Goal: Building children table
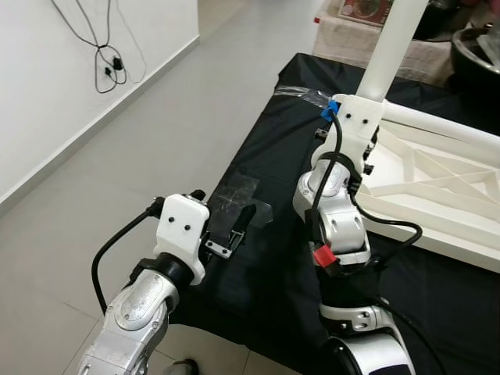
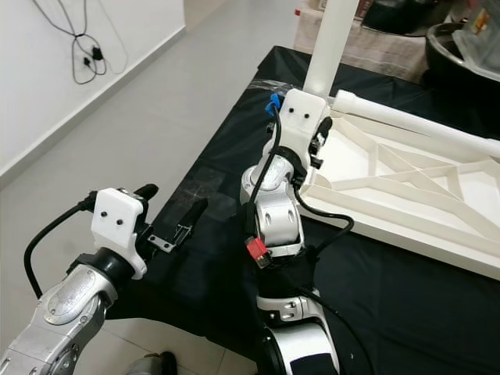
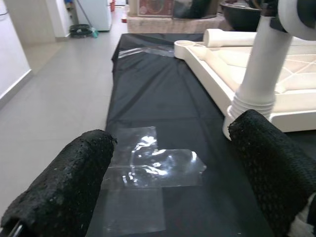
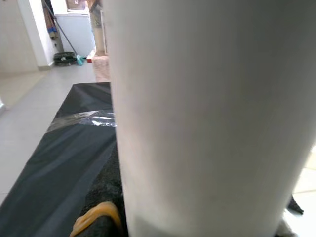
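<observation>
Leg-fitting step imo. Nearest, left tool [image 1: 234, 232] hovers w/ fingers spread over taped black sheet [image 3: 148, 113] on the bench, holding nothing. Further out, right arm's raised, right tool [image 2: 319, 144] at the white leg [image 1: 393, 47] standing upright in the corner of the upturned tabletop [image 2: 406, 183] (grip's hidden, can't tell). Next: prob seat it straight.

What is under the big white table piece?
The white table top lies upside down on a black sheet, which spreads out all around it. Shiny clear tape is stuck on the sheet nearby. Whatever is under the sheet is covered, so I cannot tell.
</observation>
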Tool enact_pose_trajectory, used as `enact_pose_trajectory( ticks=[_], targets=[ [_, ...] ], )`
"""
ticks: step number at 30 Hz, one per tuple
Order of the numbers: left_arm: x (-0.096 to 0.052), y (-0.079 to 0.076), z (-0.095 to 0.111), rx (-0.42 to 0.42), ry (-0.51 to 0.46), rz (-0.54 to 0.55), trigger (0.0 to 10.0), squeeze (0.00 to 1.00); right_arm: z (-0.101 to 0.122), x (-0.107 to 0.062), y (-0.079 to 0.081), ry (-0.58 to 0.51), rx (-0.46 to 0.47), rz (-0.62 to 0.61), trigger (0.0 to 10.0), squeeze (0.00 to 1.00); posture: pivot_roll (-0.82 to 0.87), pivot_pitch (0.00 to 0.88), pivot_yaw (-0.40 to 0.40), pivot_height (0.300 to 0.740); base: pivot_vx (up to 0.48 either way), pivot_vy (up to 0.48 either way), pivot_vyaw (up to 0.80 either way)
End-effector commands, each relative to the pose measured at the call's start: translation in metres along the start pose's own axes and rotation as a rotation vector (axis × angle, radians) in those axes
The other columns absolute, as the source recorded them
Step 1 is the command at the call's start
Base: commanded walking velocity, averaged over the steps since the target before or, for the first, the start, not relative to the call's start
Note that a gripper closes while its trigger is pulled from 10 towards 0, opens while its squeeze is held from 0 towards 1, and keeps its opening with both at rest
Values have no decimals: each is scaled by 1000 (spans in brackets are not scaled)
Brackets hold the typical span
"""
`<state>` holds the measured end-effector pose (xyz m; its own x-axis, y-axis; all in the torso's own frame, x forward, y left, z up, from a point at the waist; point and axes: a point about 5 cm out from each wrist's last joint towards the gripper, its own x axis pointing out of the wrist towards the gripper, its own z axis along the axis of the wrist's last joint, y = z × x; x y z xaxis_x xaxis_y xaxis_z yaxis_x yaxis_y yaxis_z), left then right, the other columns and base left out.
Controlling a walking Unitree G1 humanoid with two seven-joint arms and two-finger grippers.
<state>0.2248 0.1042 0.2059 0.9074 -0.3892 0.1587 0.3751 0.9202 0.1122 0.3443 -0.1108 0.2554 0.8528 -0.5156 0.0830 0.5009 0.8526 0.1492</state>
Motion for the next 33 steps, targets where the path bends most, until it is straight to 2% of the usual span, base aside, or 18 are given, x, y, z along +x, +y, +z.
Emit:
enact_pose_trajectory(
  ticks=[1, 3, 4, 5, 7, 8, 9, 11, 13, 15, 18, 22, 23, 26, 29, 30, 31, 33],
  targets=[
    [-1, -1, -3, 5, 12, -9, 10000, 0, -41, -24, 18, 232, 49, 56, 10000, 0, 118, 186, -71, 740, 0, 0, 0],
    [-1, 0, -4, 7, 13, -8, 10000, 0, -11, -11, 19, 88, 53, 120, 10000, 0, 120, 187, -71, 740, 0, 0, 0],
    [-1, 0, -4, 7, 13, -8, 10000, 0, -11, -11, 19, 88, 53, 120, 10000, 0, 120, 187, -71, 740, 0, 0, 0],
    [-1, 0, -4, 8, 13, -7, 10000, 0, 6, -5, 19, 0, 57, 171, 10000, 0, 117, 187, -70, 740, 0, 0, 0],
    [-1, 0, -4, 8, 13, -7, 10000, 0, 6, -5, 19, 0, 57, 171, 10000, 0, 117, 187, -70, 740, 0, 0, 0],
    [-1, 1, -4, 9, 14, -6, 10000, 0, 18, -2, 19, -62, 66, 216, 10000, 0, 120, 185, -68, 740, 0, 0, 0],
    [-1, 1, -4, 9, 14, -6, 10000, 0, 18, -2, 19, -62, 66, 216, 10000, 0, 120, 185, -68, 740, 0, 0, 0],
    [0, 0, -5, 27, 19, -20, 10000, 0, 44, 1, 22, -177, 160, 371, 10000, 0, 121, 182, -65, 740, 0, 0, 0],
    [0, -1, -5, 27, 20, -22, 10000, 0, 50, 2, 24, -197, 194, 430, 10000, 0, 120, 182, -64, 740, 0, 0, 0],
    [1, -1, -7, 6, 30, -25, 10000, 0, 58, 2, 30, -175, 283, 658, 10000, 0, 117, 178, -60, 740, 0, 0, 0],
    [3, 0, -8, -3, 35, -33, 10000, 0, 64, 0, 29, -187, 333, 781, 10000, 0, 118, 175, -57, 740, 0, 0, 0],
    [4, 0, -9, 0, 43, -38, 10000, 0, 67, -4, 29, -193, 352, 870, 10000, 0, 117, 173, -54, 740, 0, 0, 0],
    [4, 2, -10, -7, 54, -34, 10000, 1000, 63, -8, 32, -160, 356, 952, 10000, 0, 117, 171, -52, 740, 0, 0, 0],
    [6, 5, -13, -2, 76, -33, 10000, 1000, 52, -15, 35, -95, 368, 1064, 10000, 0, 122, 168, -55, 740, 0, 0, 0],
    [8, 8, -13, 10, 84, -34, 10000, 1000, 47, -17, 33, -104, 363, 1102, 10000, 0, 123, 168, -56, 740, 0, 0, 0],
    [8, 9, -13, 11, 85, -34, 10000, 337, 46, -17, 33, -109, 361, 1111, 10000, 0, 123, 168, -56, 740, 0, 0, 0],
    [10, 10, -14, 26, 99, -57, 10000, 0, 45, -22, 34, -93, 379, 1169, 10000, 0, 123, 167, -54, 740, 0, 0, 0],
    [13, 13, -18, 43, 127, -88, 10000, 0, 42, -30, 35, -73, 395, 1253, 10000, 0, 123, 164, -53, 740, 0, 0, 0]
  ],
)
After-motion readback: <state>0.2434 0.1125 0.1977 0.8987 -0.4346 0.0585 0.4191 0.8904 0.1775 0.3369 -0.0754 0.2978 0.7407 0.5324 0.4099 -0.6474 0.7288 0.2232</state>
